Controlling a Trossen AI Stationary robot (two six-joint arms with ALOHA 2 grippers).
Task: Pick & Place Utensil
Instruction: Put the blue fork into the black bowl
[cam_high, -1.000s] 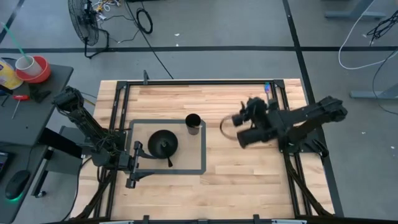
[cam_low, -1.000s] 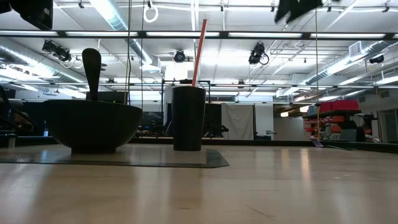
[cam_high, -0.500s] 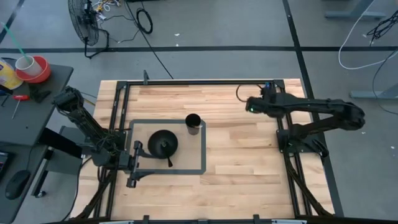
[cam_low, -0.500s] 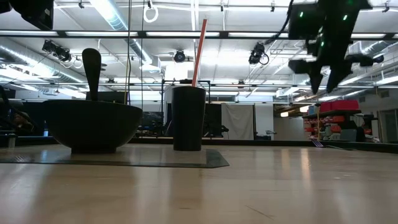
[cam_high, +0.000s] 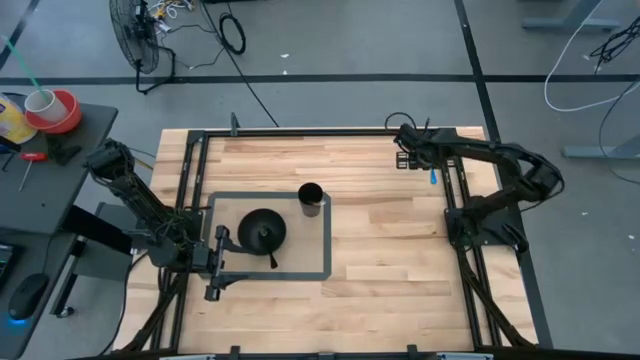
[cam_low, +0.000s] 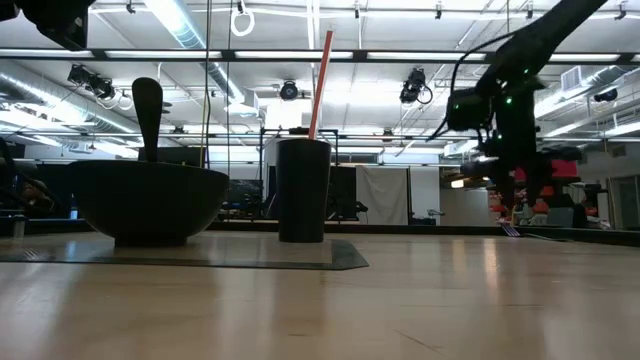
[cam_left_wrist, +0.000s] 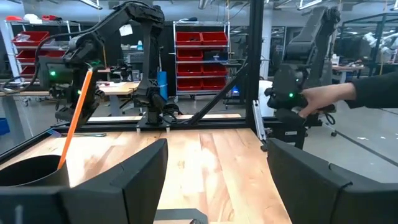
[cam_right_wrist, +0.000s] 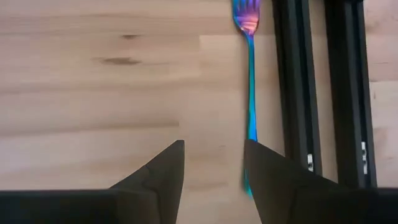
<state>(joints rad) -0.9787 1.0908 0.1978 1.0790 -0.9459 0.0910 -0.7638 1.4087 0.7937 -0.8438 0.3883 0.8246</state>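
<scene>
A thin blue-purple fork (cam_right_wrist: 250, 93) lies flat on the wood at the table's far right corner, along the black frame rail (cam_right_wrist: 297, 87), with its tines (cam_right_wrist: 247, 14) pointing away from my right gripper. Part of its handle (cam_high: 431, 179) shows in the high view. My right gripper (cam_right_wrist: 214, 163) points down over the table, open, with the fork just outside one finger and touching nothing. It also shows in the high view (cam_high: 410, 157) and the low view (cam_low: 516, 196). My left gripper (cam_high: 214, 266) waits open at the near left (cam_left_wrist: 217, 180).
On a grey-outlined mat (cam_high: 325, 262) stand a black bowl (cam_high: 262, 232) with a dark utensil upright in it (cam_low: 148, 115) and a black cup (cam_high: 310, 197) holding an orange straw (cam_low: 320, 85). A person's hand (cam_left_wrist: 320, 96) shows beyond the table.
My right arm has swung from over the table's middle toward the far right corner, tipped its gripper to point down and come lower toward the fork. The fork, bowl and cup have stayed where they were.
</scene>
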